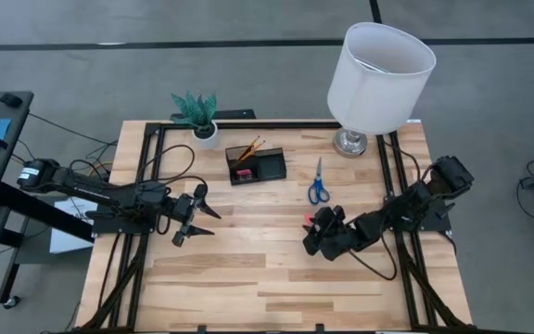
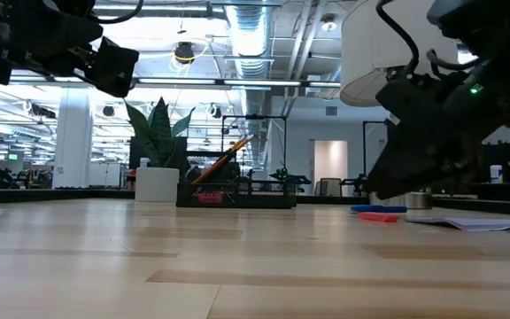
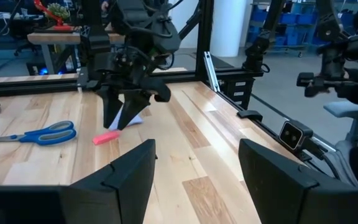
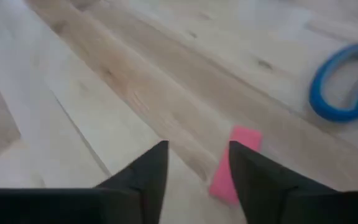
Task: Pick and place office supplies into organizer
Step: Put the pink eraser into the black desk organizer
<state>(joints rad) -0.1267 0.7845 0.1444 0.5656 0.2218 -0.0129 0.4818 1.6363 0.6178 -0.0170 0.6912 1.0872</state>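
**Right gripper parted just beside the pink eraser on the plank table**

High view: the table (image 1: 248, 278) is pale wood planks inside a black frame, standing on grey carpet crossed by a dark line. The black organizer (image 1: 256, 166) sits near the far edge with two orange pencils (image 1: 247, 149) leaning out of its cup section and something pink in its lower part. A small plant in a white pot (image 1: 200, 119) stands to its left, a white-shaded lamp (image 1: 378, 67) to its right. The blue-handled scissors (image 1: 318, 183) lie flat between organizer and lamp. The left gripper (image 1: 200, 215) waits over the left side of the table with its fingers spread wide. The right gripper (image 1: 315, 232) is down near the table's middle-right, with the pink eraser (image 1: 308, 220) just at its tip.

Low view: across the wood the organizer (image 2: 235, 192) stands in front of a large hall with ceiling pipes, strip lights and white columns. The eraser (image 2: 378, 216) lies flat on the table under the right arm.

Left wrist view: the eraser (image 3: 106, 137) lies beside the scissors (image 3: 31, 134), below the right gripper (image 3: 122, 115); workbenches and blue bins show behind.

Right wrist view: the two dark fingers (image 4: 143, 174) stand apart, gripping nothing, and the eraser (image 4: 232, 165) lies on the wood partly behind one of them.
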